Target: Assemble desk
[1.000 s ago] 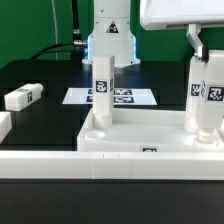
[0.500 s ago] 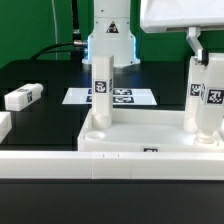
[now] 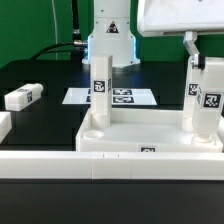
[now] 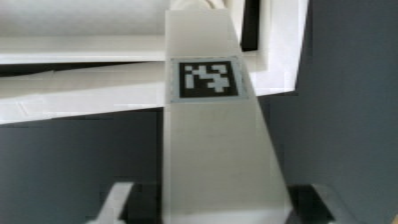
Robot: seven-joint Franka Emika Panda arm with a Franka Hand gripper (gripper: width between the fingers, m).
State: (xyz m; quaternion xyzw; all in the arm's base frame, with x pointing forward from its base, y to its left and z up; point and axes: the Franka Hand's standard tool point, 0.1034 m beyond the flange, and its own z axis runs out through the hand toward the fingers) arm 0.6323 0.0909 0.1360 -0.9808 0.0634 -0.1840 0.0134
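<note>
White plastic fills the wrist view: the held leg [image 4: 210, 140] runs straight out from between the fingers [image 4: 125, 200] of the pincer [image 4: 217, 205], with its square black-and-white tag facing the camera. The pincer is closed part-way, one finger against each side of the leg's upper end. It grips the leg and nothing else.

The leg's long axis is upright and in line with the pincer's own reach, so the leg lies directly below the pincer and not off to a side. Its far end meets the desk top [image 3: 130, 130] at the corner socket beneath the pincer. Whether it is fully seated there I cannot tell, because the leg itself hides the socket. In my judgement the next move depends on that alignment: a turn about this upright axis would drive the leg home, while any tilt could make it bind.

Farther from the pincer, across the tray toward the exterior view's left, a standing leg [image 3: 100, 90] is upright in its own corner. Behind the tray the marker board [image 3: 125, 98] lies flat on the black table. Farthest from the pincer, a loose leg [image 3: 22, 97] lies on its side, well apart from the desk top.
</note>
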